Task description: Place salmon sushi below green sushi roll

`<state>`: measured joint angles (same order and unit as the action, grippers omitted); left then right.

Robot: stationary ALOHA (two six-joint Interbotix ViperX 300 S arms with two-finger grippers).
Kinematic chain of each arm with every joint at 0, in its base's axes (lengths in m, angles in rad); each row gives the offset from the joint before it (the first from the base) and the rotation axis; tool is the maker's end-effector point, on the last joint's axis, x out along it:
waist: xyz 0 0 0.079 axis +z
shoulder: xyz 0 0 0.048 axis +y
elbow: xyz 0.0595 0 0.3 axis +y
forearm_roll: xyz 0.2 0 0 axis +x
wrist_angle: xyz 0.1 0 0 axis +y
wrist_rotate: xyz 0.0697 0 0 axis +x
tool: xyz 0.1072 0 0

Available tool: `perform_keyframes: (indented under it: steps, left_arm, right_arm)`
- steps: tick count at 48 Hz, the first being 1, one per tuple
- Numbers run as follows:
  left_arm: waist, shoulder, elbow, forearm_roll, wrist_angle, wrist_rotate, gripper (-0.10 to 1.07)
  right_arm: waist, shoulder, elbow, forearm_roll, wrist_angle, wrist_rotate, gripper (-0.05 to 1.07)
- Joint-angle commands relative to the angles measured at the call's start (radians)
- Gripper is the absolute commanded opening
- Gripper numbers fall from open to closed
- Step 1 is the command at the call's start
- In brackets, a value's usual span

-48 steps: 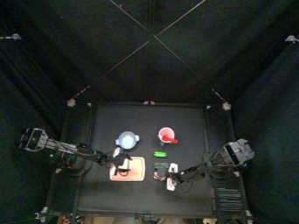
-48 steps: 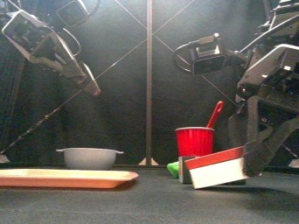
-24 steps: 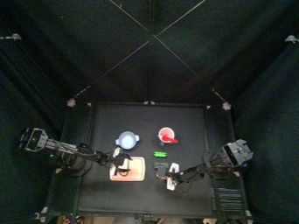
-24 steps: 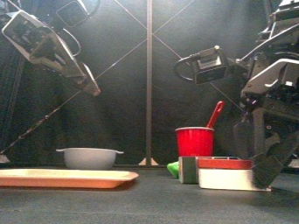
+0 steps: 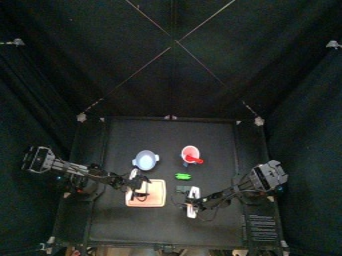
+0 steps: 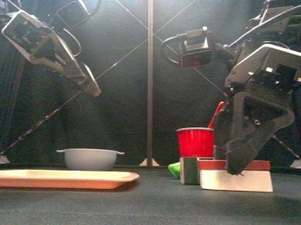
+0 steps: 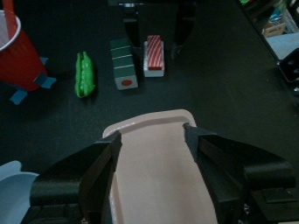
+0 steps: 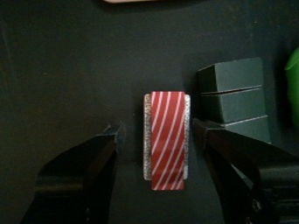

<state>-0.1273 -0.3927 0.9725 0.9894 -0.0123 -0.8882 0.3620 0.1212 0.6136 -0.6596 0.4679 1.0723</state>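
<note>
The salmon sushi (image 8: 166,138), a red-and-white striped piece, lies flat on the black table; from the front it is a white block with a red top (image 6: 238,178). My right gripper (image 8: 158,131) stands open around it, one jaw on each side with a gap to the piece. The pea pod is a bright green stubby piece two places over, small in the front view (image 6: 175,169). Between them stands the green sushi roll, a dark green block (image 7: 122,63), touching or nearly touching the salmon sushi (image 7: 155,54). My left gripper (image 7: 152,153) hangs open above the orange tray.
An orange tray (image 6: 65,179) lies at the front left, a grey-blue bowl (image 6: 91,158) behind it. A red cup (image 6: 195,141) with a red spoon (image 6: 216,114) stands behind the green pieces. From above, the blue dish (image 5: 144,159) and red cup (image 5: 193,155) sit mid-table.
The salmon sushi went from tilted in my right gripper to flat on the table. The right jaws have spread wide and let it go. The left arm has not moved.
</note>
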Motion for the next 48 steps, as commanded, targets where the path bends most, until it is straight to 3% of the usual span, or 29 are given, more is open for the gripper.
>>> perform_keyframes:
  steps: [1,19,33,48]
  left_arm:
    - [0.003,0.0,-0.012,-0.002,-0.005,0.0,0.93]
    - [0.002,0.0,-0.011,-0.002,-0.005,0.0,0.93]
    - [0.002,0.0,-0.011,-0.002,-0.005,0.0,0.93]
    - [0.003,0.0,-0.011,-0.002,-0.005,0.0,0.93]
  right_arm:
    - [0.0,-0.005,-0.021,-0.005,-0.015,0.0,0.94]
    - [0.008,0.018,-0.046,0.0,-0.046,0.0,0.94]
    - [0.008,0.018,-0.037,0.035,0.025,0.0,0.94]
    - [0.02,0.011,-0.023,0.084,0.026,0.0,0.94]
